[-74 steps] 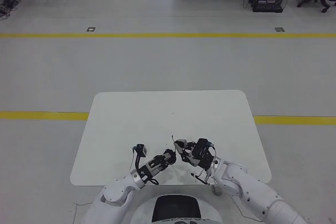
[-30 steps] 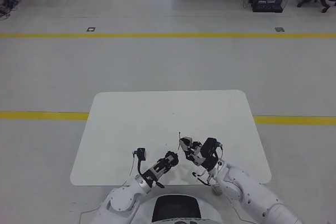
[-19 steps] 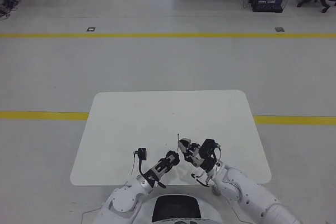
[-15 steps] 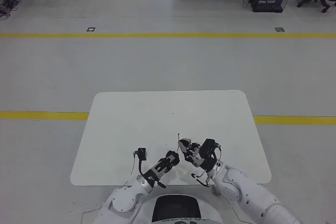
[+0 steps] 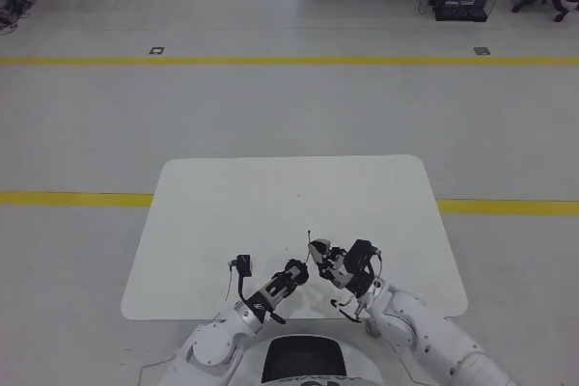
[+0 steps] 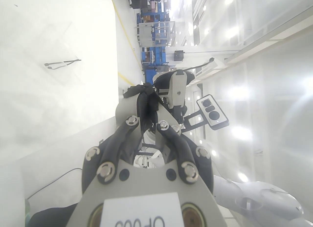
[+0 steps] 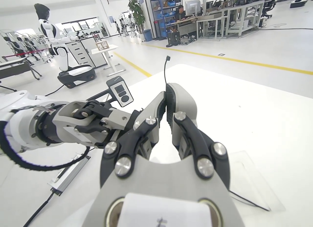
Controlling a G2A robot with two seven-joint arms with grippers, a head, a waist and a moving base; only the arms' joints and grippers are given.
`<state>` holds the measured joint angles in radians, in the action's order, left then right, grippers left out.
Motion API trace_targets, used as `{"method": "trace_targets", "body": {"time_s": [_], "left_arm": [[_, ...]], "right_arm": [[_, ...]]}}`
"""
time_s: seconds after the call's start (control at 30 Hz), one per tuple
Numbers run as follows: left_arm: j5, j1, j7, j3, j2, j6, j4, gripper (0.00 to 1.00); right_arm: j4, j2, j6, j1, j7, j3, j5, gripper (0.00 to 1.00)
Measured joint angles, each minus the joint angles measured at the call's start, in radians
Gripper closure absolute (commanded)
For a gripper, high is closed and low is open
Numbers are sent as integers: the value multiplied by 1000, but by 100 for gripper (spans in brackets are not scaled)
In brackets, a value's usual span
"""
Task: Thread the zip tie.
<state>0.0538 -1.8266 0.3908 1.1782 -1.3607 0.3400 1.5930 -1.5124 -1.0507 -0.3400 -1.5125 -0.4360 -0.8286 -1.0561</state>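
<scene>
My right gripper (image 7: 166, 91) is shut on a thin black zip tie (image 7: 165, 71). The strap rises straight up from between the pads and ends in its small square head. In the top view this gripper (image 5: 316, 251) hovers over the near middle of the white table (image 5: 289, 188), with the zip tie (image 5: 309, 236) pointing away from me. My left gripper (image 5: 298, 268) sits just beside it, almost touching, and its fingers (image 6: 132, 121) stand closed together. Their tips lie behind the right gripper's finger, so what they hold is hidden.
A clear plastic sleeve (image 7: 254, 176) with spare black zip ties (image 6: 62, 63) lies flat on the table close to the right arm. The table's front edge is directly under both arms. Farther back the tabletop is bare.
Since 2.5 s ago both grippers and the zip tie have shifted a little to the right. The left gripper drew back, then closed in again. The last half second shows almost no motion.
</scene>
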Motion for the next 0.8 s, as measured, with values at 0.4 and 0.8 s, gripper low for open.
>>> {"method": "trace_targets", "body": {"time_s": [0.4,0.8], "left_arm": [[0,0,0,0,0,0,0,100],[0,0,0,0,0,0,0,100]], "right_arm": [[3,-2,0,3,-4,6,2,100],[14,-5,0,13,-4,17,7,100]]}}
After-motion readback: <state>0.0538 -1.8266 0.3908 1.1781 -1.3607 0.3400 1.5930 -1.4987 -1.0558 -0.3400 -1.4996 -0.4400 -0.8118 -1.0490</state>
